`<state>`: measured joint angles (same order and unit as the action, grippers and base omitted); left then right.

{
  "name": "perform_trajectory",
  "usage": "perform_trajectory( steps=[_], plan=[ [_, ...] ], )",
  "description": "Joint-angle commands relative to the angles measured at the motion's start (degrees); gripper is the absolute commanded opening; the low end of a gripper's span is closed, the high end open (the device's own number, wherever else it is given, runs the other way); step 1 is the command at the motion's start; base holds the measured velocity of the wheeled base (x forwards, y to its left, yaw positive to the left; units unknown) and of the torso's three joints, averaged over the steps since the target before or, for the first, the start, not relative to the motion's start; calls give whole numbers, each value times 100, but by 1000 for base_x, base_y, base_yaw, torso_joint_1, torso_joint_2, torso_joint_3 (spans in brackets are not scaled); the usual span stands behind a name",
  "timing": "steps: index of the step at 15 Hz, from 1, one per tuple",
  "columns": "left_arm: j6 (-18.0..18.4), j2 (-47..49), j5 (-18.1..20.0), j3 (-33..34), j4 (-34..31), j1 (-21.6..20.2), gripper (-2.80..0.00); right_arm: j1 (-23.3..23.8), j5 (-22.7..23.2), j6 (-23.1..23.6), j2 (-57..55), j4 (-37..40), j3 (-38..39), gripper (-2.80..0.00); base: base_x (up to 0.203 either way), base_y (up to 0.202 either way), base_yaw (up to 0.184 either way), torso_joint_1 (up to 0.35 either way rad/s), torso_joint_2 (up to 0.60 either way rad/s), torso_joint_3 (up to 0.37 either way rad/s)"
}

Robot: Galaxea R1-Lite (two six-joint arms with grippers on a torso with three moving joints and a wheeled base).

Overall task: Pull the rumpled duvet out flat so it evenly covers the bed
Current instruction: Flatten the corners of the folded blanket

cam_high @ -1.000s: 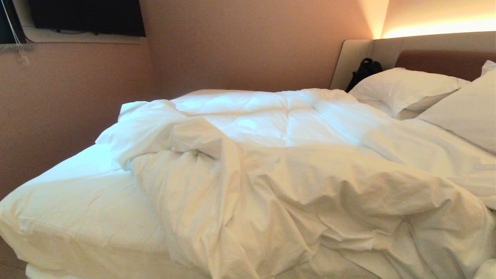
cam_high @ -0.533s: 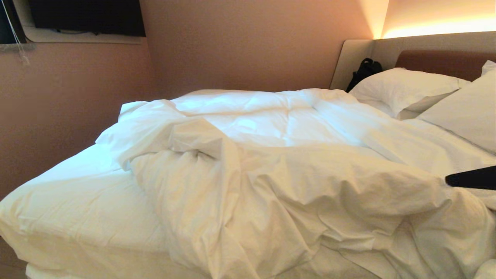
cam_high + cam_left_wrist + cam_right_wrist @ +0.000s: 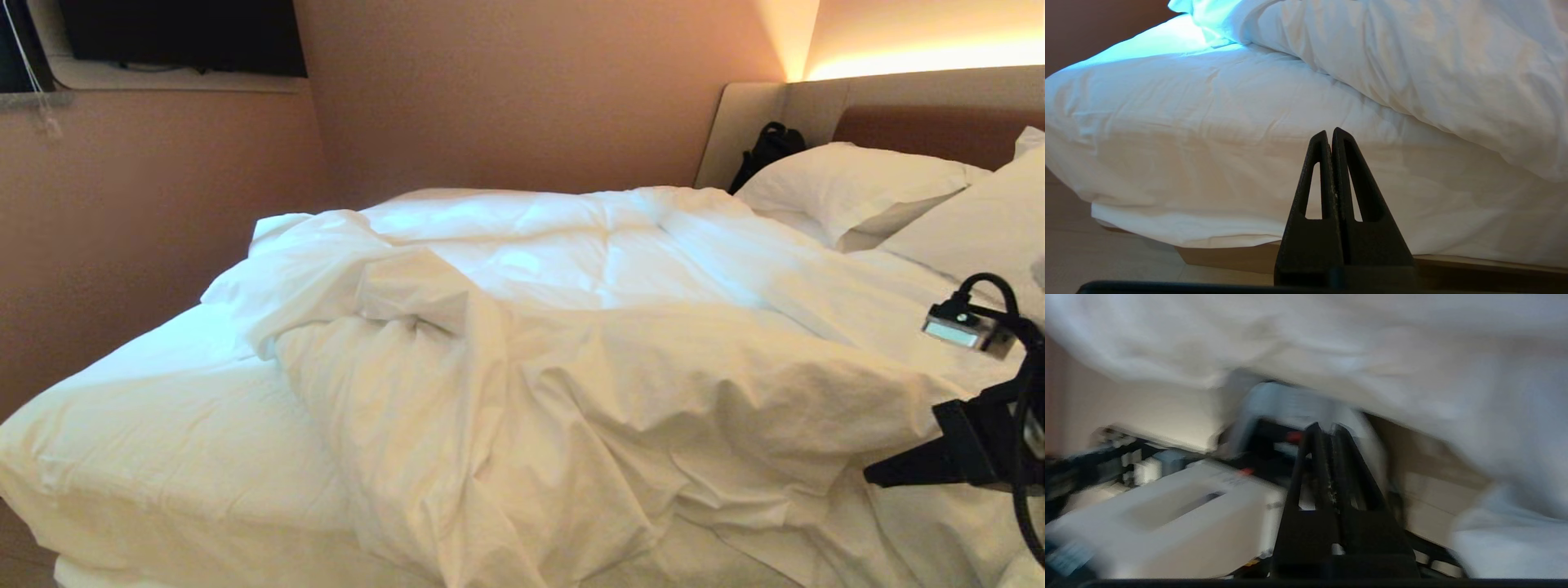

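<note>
Duvet [image 3: 588,351] lies bunched across the bed [image 3: 163,457], leaving bare sheet at the foot. Right gripper [image 3: 878,474] hovers just over its near folds, fingers nearly together, holding nothing. Left gripper [image 3: 1329,132] is closed, empty, level with the mattress side.

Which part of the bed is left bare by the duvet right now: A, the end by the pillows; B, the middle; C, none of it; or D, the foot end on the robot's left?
D: the duvet is bunched toward the pillows, leaving the sheet at the left end of the bed uncovered.
</note>
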<state>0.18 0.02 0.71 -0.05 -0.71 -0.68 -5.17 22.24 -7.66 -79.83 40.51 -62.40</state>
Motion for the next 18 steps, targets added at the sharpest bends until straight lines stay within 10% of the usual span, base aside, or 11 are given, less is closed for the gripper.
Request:
perform_trajectory(
  steps=[1,18],
  plan=[
    [-1,0,0,5,0,-2,-280,-73,-1873,0,-264,-289,95,0,0,0,0,0,0,0],
    [-1,0,0,-2,0,-2,-280,-1126,-2119,-656,-2630,-2444,247,0,0,0,0,0,0,0]
  ],
)
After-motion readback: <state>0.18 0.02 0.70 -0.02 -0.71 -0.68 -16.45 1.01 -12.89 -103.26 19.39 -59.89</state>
